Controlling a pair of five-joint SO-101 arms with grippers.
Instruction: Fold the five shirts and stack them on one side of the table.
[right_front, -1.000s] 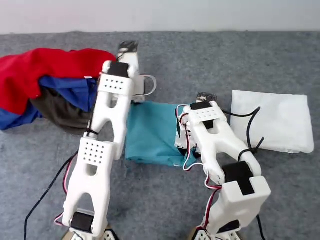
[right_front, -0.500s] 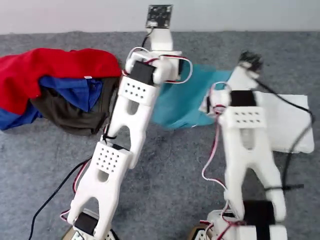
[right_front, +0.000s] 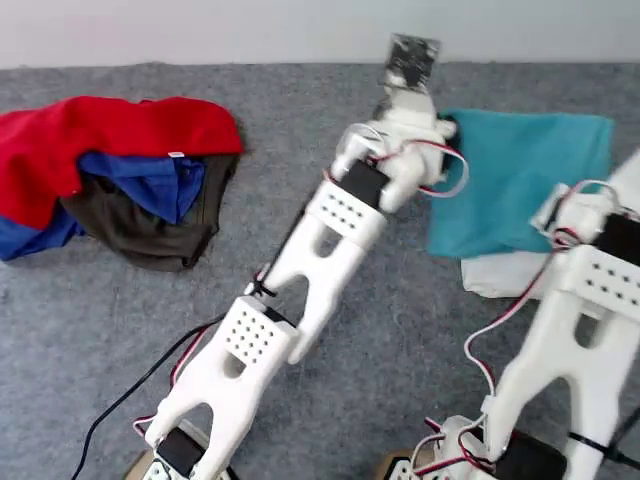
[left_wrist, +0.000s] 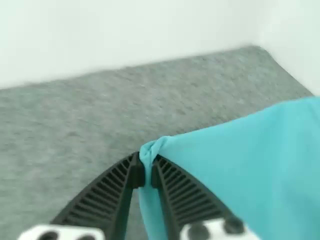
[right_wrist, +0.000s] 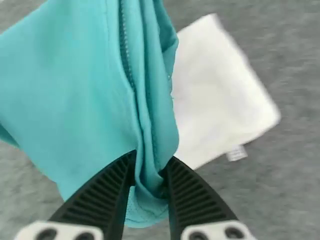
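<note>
1. The teal shirt (right_front: 520, 170) sits at about 2 o'clock on the table in the high view. It is folded, lifted and stretched between our two grippers, and its lower edge overlaps the white folded shirt (right_front: 497, 275).
2. The held span runs roughly from 10 o'clock to 4 o'clock across the cloth. We judge that line has to come down square over the white shirt.
3. In the right wrist view the white shirt (right_wrist: 215, 90) lies on the grey table underneath the hanging teal cloth (right_wrist: 75, 90). It pokes out at one side, so the two shirts are not yet lined up.
4. Our left gripper (left_wrist: 143, 170) is pinched tight on a bunched corner of the teal shirt (left_wrist: 240, 175), at the shirt's 10 o'clock end.
5. Our right gripper (right_wrist: 150, 167) is clamped on a thick fold of the same shirt, nearer the white shirt, so we judge that arm leads the set-down.
6. The unfolded pile lies well apart at 10 o'clock on the table: red (right_front: 100, 135), blue (right_front: 150, 185) and dark (right_front: 150, 235).
</note>
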